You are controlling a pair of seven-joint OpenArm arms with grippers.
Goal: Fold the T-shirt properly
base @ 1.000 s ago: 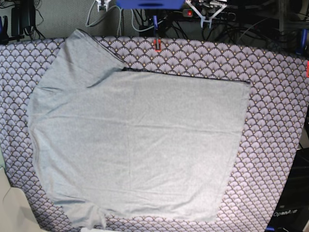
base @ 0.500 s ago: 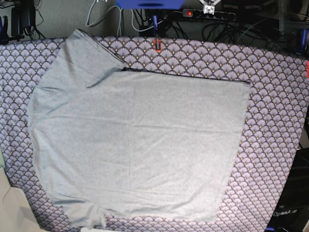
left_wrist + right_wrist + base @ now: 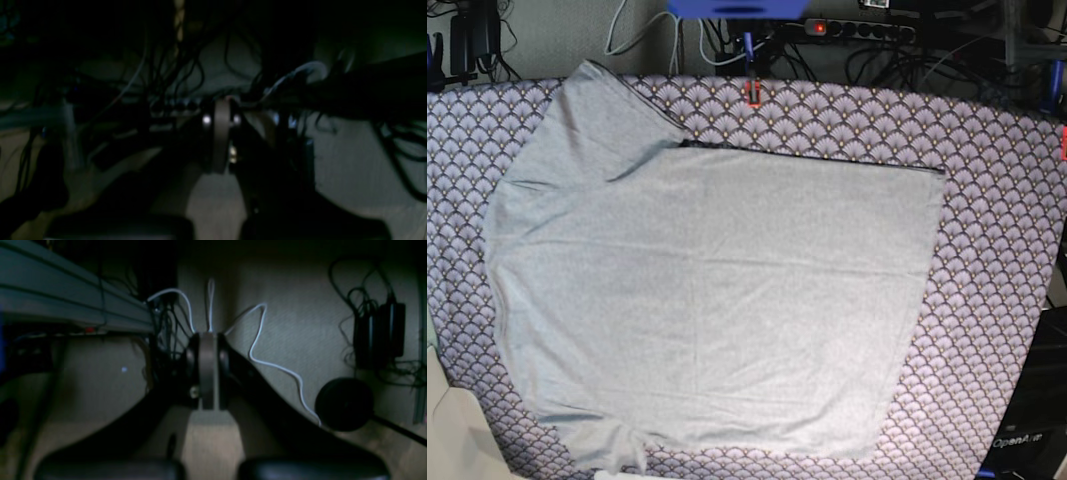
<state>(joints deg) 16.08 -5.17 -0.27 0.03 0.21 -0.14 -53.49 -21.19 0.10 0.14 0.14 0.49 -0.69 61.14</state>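
Note:
The light grey T-shirt (image 3: 717, 300) lies spread flat on the purple fan-patterned cloth (image 3: 997, 250) in the base view, one sleeve reaching to the far left corner and the other bunched at the near left edge. Only a small white tip of one gripper shows in the base view, at the top edge. In the left wrist view my left gripper (image 3: 221, 133) is shut with nothing between its fingers, facing dark cables. The right wrist view shows my right gripper (image 3: 207, 370) shut and empty too, pointing at a grey floor. The T-shirt is out of both wrist views.
Cables and a power strip (image 3: 857, 28) run behind the table's far edge, beside a blue block (image 3: 737, 8). Red clips (image 3: 753, 92) hold the cloth at the far edge. A white cable (image 3: 267, 353) and a black round object (image 3: 343, 405) lie beyond the right gripper.
The white gripper tips seen at the top edge of the base view have drawn back, one out of the frame and the other almost. The T-shirt has not moved.

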